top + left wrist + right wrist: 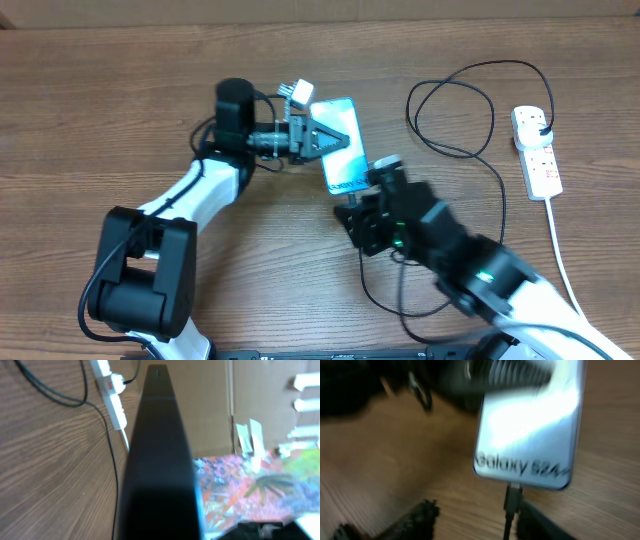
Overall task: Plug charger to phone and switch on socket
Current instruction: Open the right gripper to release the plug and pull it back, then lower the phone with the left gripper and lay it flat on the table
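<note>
The phone (346, 174) with its light blue "Galaxy S24+" screen (530, 435) is tilted up off the table, and my left gripper (338, 140) is shut on it. In the left wrist view only its dark edge (157, 460) shows. The charger's connector tip (513, 500) sits in the phone's bottom edge. My right gripper (477, 521) stands open just below it, and the connector is close beside the right finger (540, 522). The black cable (450, 110) loops back to its plug (541, 124) in the white socket (538, 152).
The socket's thick white cord (560, 250) runs down the right side of the wooden table. The charger cable also trails under my right arm (400, 300). The socket (112, 395) and cable (107, 450) show past the phone in the left wrist view.
</note>
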{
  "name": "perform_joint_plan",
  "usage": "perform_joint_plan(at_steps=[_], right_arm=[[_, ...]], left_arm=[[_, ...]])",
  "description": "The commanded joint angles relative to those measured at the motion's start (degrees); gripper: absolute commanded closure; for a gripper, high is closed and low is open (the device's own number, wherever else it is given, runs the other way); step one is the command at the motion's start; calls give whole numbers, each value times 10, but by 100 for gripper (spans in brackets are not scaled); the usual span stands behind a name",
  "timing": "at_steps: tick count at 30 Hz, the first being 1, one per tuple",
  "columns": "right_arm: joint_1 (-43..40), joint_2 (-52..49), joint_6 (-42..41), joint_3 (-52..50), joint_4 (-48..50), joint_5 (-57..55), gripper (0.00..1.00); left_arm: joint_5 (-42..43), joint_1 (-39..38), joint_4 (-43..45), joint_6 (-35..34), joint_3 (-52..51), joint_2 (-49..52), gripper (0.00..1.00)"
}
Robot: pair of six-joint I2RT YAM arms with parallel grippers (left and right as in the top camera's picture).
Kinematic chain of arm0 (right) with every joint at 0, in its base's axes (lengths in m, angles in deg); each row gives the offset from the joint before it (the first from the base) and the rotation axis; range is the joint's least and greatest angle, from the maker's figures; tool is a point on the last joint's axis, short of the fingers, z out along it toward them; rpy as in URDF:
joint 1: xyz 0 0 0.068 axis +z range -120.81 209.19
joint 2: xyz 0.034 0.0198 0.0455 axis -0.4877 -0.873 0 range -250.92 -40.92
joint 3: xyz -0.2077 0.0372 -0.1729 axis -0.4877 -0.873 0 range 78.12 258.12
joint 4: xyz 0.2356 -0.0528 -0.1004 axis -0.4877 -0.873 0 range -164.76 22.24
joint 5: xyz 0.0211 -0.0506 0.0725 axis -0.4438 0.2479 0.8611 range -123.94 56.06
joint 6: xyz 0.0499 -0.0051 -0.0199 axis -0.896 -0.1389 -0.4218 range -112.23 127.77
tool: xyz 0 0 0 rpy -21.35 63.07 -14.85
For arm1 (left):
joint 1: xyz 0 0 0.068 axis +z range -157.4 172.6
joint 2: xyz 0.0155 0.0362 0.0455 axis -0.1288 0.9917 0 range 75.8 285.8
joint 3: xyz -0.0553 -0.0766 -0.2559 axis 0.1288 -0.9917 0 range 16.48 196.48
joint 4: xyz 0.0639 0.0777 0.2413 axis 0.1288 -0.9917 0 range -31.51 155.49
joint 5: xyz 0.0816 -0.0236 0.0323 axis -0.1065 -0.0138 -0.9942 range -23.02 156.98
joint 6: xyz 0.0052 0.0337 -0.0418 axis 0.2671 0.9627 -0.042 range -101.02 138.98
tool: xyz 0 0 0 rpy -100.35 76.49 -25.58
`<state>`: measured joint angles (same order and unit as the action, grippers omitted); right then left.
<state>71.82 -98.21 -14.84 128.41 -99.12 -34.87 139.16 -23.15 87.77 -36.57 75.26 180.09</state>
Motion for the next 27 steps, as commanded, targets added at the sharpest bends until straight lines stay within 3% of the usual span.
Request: perform_joint_plan(at_steps=[1, 5, 7, 11, 12, 16, 18, 27], right_arm=[[-18, 85, 5, 58, -43, -84, 33], [-22, 168, 5, 78, -96, -167, 21], [-22, 209, 5, 79, -110, -207, 19], [-22, 252, 1, 79, -128, -255, 17], [-22, 254, 1, 79, -128, -255, 17], [-22, 246, -4, 78, -127, -246, 17], [-22, 238, -19, 78, -127, -245, 17], [-22, 188, -61, 78, -125, -229, 16]], left_arm=[[-82, -35, 5, -37, 3, 4, 96], [-161, -69, -21, -31, 30, 4, 96], [-197, -82, -79, 13, 56, 4, 96], [-283, -91, -309, 159, 123, 4, 96], [-335, -90, -415, 239, 149, 4, 96], [-413, -76, -554, 364, 166, 4, 96], [-406, -66, -578, 391, 165, 11, 96], [-214, -14, -565, 466, 165, 97, 96]])
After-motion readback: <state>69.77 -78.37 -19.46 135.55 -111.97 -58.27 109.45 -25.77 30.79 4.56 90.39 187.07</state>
